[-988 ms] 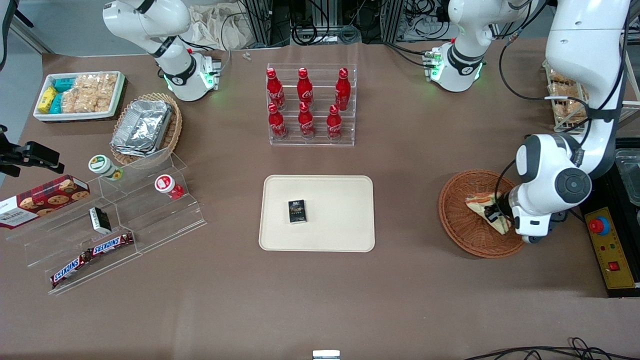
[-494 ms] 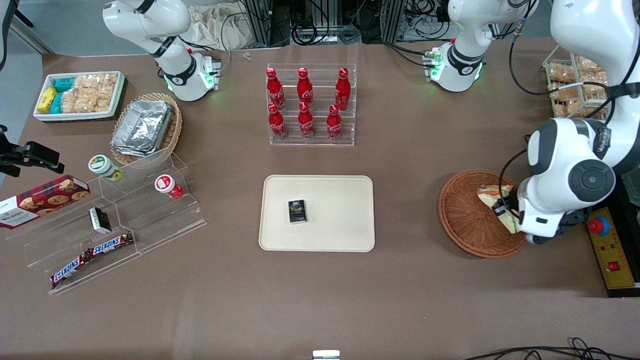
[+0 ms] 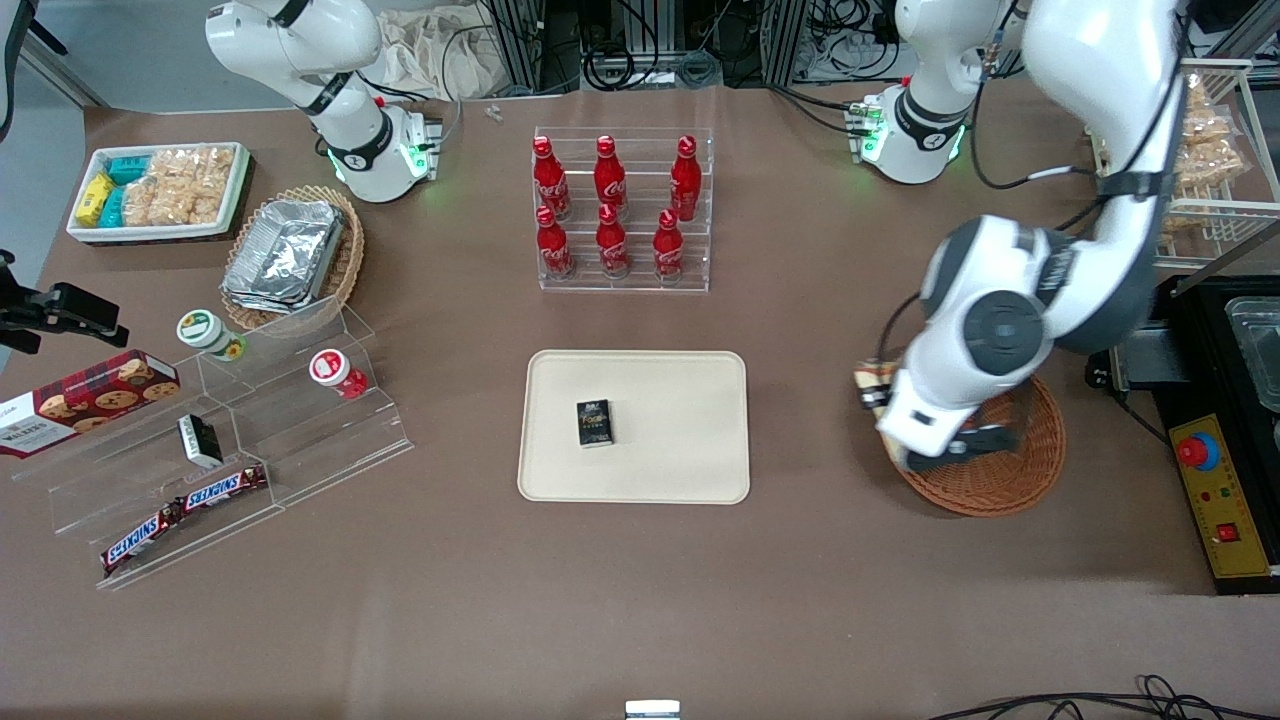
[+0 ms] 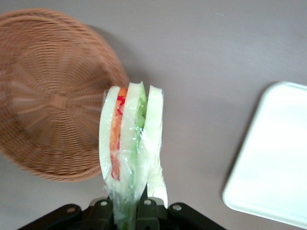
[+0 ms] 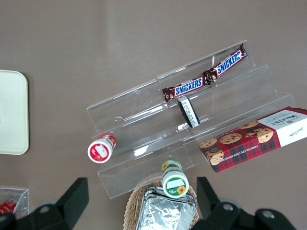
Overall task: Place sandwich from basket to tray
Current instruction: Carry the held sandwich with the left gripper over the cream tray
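My left gripper (image 3: pixel 878 400) is shut on the sandwich (image 3: pixel 868 381), a wrapped wedge of pale bread with orange, red and green filling, and holds it in the air above the basket's rim on the tray's side. In the left wrist view the sandwich (image 4: pixel 129 139) stands up from between the fingers (image 4: pixel 146 209) of the gripper (image 4: pixel 125 211). The round reddish-brown wicker basket (image 3: pixel 1005 470) is empty in the wrist view (image 4: pixel 53 96). The cream tray (image 3: pixel 680 420) lies in the middle of the table, and its corner shows in the wrist view (image 4: pixel 273 163).
A small black box (image 3: pixel 594 422) lies on the tray. A clear rack of red bottles (image 3: pixel 620 210) stands farther from the camera than the tray. A clear stepped shelf (image 3: pixel 250 440) with snacks stands toward the parked arm's end.
The gripper has lifted the sandwich out of the basket and carried it toward the tray, from the basket's working-arm side to above its tray-side rim.
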### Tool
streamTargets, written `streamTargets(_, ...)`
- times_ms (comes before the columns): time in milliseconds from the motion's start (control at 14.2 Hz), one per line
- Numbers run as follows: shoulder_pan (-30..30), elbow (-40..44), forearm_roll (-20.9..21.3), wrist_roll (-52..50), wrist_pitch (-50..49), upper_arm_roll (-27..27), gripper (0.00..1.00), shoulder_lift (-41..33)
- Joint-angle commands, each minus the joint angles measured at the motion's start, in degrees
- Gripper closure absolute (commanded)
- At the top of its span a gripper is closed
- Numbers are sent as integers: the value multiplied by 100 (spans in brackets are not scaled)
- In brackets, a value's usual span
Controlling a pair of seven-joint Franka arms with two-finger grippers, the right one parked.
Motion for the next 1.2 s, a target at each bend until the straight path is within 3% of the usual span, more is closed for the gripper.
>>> streamTargets(0,-687,755,99,-56,-138,28,100,637)
streamTargets(424,-1559,1028,99,-73,282,11,100,1481)
streamTargets(776,-1648,1248,108,23,1092,2,100,2070)
streamTargets(847,-1648,1274,100,6,1101,2,95,2141)
streamTargets(918,-1648,1275,126,15,1110,11,66,2159)
streamTargets(988,-1648,1275,126,-3,1110,11,15,2150)
streamTargets(1059,-1648,1275,126,32,1110,11,0,2141)
streamTargets(1129,-1639,1283,126,6,1102,11,0,2107)
